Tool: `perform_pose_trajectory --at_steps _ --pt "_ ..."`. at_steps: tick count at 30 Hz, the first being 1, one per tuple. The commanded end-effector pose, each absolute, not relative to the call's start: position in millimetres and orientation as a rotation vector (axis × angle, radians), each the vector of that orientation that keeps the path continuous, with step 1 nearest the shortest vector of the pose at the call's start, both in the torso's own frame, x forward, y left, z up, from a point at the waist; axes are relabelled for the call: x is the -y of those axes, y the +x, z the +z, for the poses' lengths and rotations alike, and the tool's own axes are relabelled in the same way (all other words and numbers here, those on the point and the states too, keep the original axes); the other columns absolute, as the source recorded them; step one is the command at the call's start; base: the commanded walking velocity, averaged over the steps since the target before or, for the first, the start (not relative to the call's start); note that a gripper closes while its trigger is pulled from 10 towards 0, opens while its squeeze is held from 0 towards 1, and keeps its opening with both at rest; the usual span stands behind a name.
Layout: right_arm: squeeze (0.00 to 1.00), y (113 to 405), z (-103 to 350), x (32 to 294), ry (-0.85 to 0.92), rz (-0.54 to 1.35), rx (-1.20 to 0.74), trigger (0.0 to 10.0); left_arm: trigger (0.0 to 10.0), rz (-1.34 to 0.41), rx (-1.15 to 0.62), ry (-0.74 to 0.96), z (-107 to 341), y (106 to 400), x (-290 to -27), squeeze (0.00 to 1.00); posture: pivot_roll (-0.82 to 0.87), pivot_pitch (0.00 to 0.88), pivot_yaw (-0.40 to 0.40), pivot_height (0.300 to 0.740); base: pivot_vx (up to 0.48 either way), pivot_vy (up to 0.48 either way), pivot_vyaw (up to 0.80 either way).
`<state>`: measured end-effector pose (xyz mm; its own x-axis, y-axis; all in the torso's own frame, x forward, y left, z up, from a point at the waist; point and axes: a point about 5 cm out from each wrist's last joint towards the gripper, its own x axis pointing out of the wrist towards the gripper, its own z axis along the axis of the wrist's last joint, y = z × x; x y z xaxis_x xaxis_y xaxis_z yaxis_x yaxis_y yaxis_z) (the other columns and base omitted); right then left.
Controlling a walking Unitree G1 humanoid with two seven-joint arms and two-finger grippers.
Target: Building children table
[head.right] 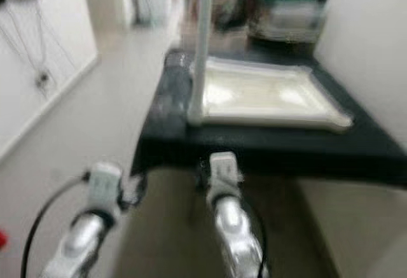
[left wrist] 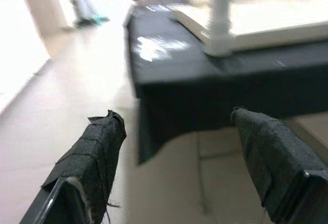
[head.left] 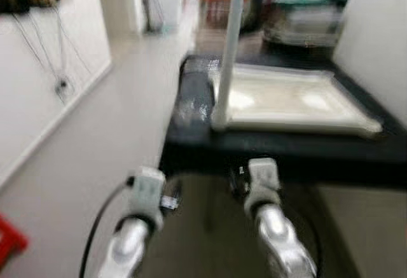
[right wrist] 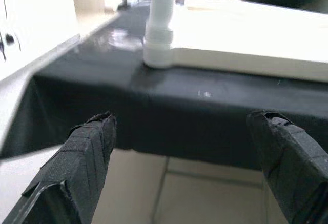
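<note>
My left tool [left wrist: 174, 147] and right tool [right wrist: 184, 147] hang released, holding nothing, at the near edge of the black worktop [head.left: 299, 147], where the white tabletop [head.left: 292, 97] lies upside down with one leg [head.left: 230, 42] upright at its near-left corner.

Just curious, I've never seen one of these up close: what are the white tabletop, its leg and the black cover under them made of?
Tabletop: smooth cream-white with a raised rim, probably plastic or painted board. Leg: white round tube in a collar, likely plastic. Black cover: drapes and creases over the edge, so probably cloth.
</note>
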<state>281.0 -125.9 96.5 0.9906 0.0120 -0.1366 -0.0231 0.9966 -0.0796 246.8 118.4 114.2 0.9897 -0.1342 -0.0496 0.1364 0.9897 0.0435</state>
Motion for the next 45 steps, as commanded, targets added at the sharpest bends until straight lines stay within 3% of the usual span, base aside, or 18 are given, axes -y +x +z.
perform_pose_trajectory --at_steps 1,14,33,45 --pt "0.0 281.5 98.0 123.9 -0.076 0.034 -0.12 10.0 10.0 -0.11 -0.059 0.039 110.5 245.5 -122.0 0.0 0.05 0.0 -0.029 0.74 0.0 0.0 0.0" --pt "0.0 286.0 106.3 133.7 -0.06 0.003 -0.074 10.0 10.0 -0.012 0.021 0.058 129.2 253.4 -139.1 0.0 0.05 0.0 -0.036 0.74 0.0 0.0 0.0" --pt "0.0 284.1 115.4 124.3 -0.053 0.048 -0.029 10.0 10.0 0.026 0.029 0.072 131.7 252.4 -145.4 0.0 0.05 0.0 -0.028 0.74 0.0 0.0 -0.79" --pt "0.0 297.2 125.9 131.5 -0.047 0.008 0.007 10.0 10.0 0.069 0.098 0.121 148.1 256.1 -158.3 0.0 0.07 0.0 -0.037 0.74 0.0 0.0 -0.03"
